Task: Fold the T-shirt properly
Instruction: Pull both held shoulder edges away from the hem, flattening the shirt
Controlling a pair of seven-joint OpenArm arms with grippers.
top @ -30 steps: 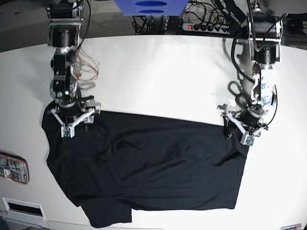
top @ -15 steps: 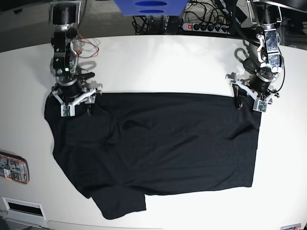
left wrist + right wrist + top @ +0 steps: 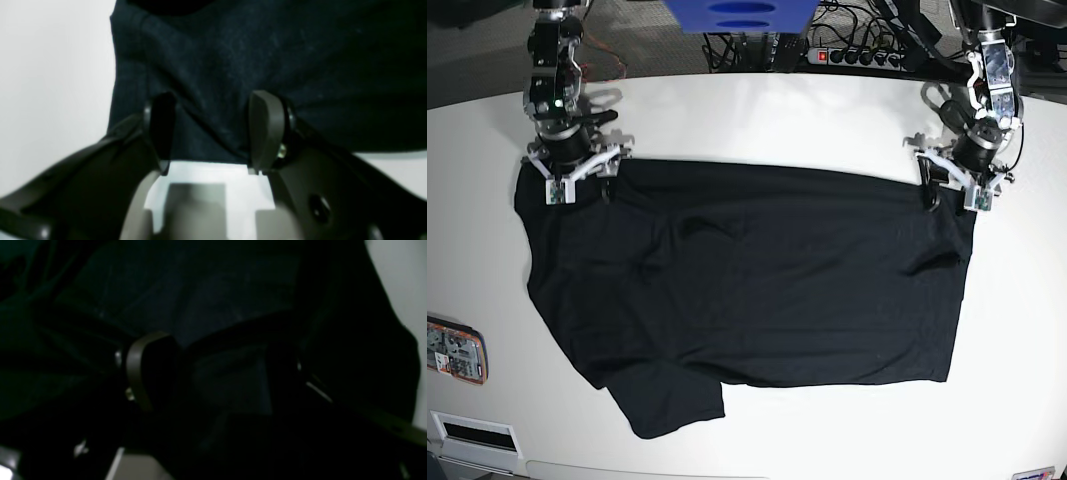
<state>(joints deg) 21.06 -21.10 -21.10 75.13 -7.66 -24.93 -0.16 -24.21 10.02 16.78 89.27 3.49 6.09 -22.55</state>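
A white table point(image 3: 757, 120) fills the base view, with a tangle of cables and a power strip point(image 3: 857, 55) along its far edge at 12 o'clock and a blue object point(image 3: 739, 14) hanging over the same edge. A black T-shirt point(image 3: 747, 290) lies spread across the middle of the table, its long upper edge running from 10 o'clock to 2 o'clock, one sleeve poking out at 7 o'clock near the front edge. At 9 o'clock, just off the cloth, a small orange-rimmed gadget point(image 3: 454, 351) rests on the table.

The left gripper point(image 3: 955, 185) stands at the shirt's 2 o'clock corner. Seen from the left wrist, its two fingers point(image 3: 265, 128) are parted with the shirt's edge lying between them, the cloth drawn into a diagonal crease; whether the pads actually pinch it cannot be told.

The right gripper point(image 3: 577, 178) stands at the 10 o'clock corner. The right wrist view is very dark: one pale-edged finger point(image 3: 146, 368) shows with folds of the shirt point(image 3: 217, 296) bunched between the parted fingers, but a firm hold cannot be made out there either.
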